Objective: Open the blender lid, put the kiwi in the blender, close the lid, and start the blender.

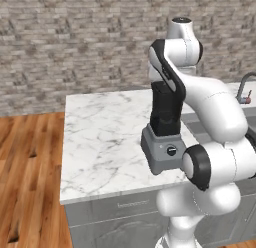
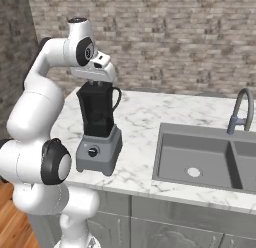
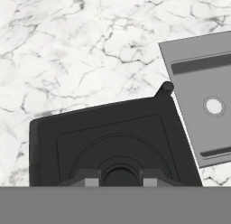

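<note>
The blender (image 2: 99, 137) stands at the near edge of the marble table (image 1: 100, 142), its grey base with the knob (image 2: 92, 152) facing the robot and its tall black jar upright, long axis vertical. Right on top of the jar sits the blender lid (image 3: 113, 137), flat and level. The pincer (image 3: 118, 179) is pressed down at the lid's centre, drawn in tight on its raised knob, probably to set it in place and let go. Beyond the blender, farther along the table, lies the sink (image 2: 200, 159).

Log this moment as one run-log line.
stage: lid closing | pincer: shut on blender lid knob | lid: on blender jar | kiwi: not located | sink: right of blender
</note>
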You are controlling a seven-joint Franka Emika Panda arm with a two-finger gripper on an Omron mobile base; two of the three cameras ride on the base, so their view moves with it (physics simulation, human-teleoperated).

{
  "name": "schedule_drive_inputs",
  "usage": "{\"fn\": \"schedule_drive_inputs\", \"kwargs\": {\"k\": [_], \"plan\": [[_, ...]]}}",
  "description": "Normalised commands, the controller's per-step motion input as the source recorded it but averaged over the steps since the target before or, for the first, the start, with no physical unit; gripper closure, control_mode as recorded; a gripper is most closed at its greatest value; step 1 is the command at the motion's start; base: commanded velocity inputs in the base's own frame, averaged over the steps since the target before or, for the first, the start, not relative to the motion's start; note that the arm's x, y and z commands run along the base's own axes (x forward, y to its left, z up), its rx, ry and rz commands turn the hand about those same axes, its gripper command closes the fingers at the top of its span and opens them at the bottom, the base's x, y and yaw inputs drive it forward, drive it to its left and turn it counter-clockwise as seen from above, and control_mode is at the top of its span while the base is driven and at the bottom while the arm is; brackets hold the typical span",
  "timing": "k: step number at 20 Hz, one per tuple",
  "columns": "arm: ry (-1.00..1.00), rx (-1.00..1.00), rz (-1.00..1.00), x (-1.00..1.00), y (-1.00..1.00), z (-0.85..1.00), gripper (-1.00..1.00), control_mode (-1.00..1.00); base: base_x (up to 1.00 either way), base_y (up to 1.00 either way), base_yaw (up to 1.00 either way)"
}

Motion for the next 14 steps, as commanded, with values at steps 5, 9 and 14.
{"fn": "schedule_drive_inputs", "kwargs": {"k": [5, 9, 14], "plan": [[0.04, 0.02, 0.0, 0.03, 0.01, -0.21, 1.0, -1.0, 0.0, 0.0, 0.0], [0.01, 0.06, 0.0, 0.0, 0.02, -0.26, 1.0, -1.0, 0.0, 0.0, 0.0], [0.0, 0.01, 0.0, -0.04, 0.1, 0.0, 1.0, -1.0, 0.0, 0.0, 0.0]]}}
